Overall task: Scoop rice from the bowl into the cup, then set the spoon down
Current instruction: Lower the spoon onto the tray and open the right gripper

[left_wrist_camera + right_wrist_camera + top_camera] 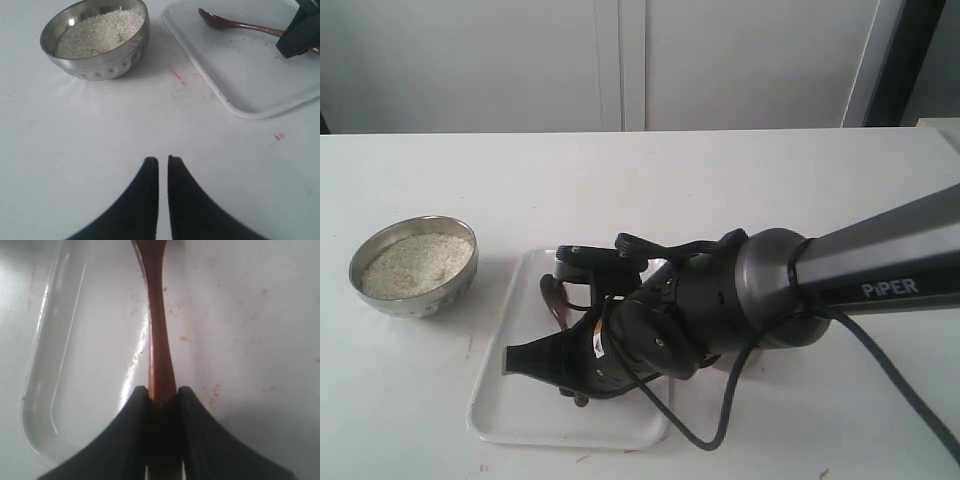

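The steel bowl [420, 302] [105, 62], full of off-white rice [417, 263] [100, 32], stands at the left of the table. The reddish-brown spoon [552, 297] [235, 24] [159, 340] lies in the white tray [520, 420] [250, 80] [45, 390]. My right gripper [575, 335] [162, 389] is low over the tray and shut on the spoon's handle. My left gripper [163, 159] hovers over bare table in front of the bowl, its fingers almost touching with nothing between them. I cannot see the cup in any view.
The right arm [840, 280] stretches in from the right and covers the tray's right half and the table behind it. Its cable [910, 390] trails over the table at the right. Small red marks [177, 75] dot the tabletop between bowl and tray.
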Robot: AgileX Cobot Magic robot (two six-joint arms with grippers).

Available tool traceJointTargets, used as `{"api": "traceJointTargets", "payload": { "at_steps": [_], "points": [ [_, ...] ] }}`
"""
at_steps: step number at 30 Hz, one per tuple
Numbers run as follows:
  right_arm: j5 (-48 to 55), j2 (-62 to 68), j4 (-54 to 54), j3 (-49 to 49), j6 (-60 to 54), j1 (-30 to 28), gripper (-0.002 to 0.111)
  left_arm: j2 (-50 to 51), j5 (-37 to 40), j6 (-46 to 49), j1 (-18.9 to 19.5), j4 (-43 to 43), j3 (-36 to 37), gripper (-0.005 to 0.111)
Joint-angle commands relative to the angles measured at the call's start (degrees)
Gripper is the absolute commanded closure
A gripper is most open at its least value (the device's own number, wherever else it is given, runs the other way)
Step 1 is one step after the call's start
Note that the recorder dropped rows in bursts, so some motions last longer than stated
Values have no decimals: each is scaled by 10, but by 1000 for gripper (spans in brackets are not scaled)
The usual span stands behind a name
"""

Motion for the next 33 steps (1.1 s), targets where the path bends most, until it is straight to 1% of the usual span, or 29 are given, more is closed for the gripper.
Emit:
{"api": "traceJointTargets", "payload": {
  "at_steps": [1, 5, 8, 15, 20, 22, 28, 33],
  "points": [
    [-3, 1, 0, -1, -11, 2, 96, -2, 2, 2, -3, -6, 3, 92],
    [0, 1, 0, -1, -11, 2, 83, -2, 2, 2, -3, -6, 3, 92],
    [1, 1, 0, -1, -11, 2, 78, -2, 2, 2, -3, -6, 3, 92],
    [-5, -3, 0, -1, -8, 2, 76, -2, 2, 2, -3, -6, 3, 92],
    [-26, -35, 0, -1, -8, 2, 76, -2, 2, 2, -3, -6, 3, 92],
    [-33, -55, 0, -1, -8, 2, 79, -2, 2, 2, -3, -6, 3, 92],
    [-39, -118, 0, -1, -17, 2, 108, -2, 2, 2, -3, -6, 3, 92],
    [-40, -174, -31, -1, -12, 2, 108, -2, 2, 2, -3, -6, 3, 92]
  ]
}}
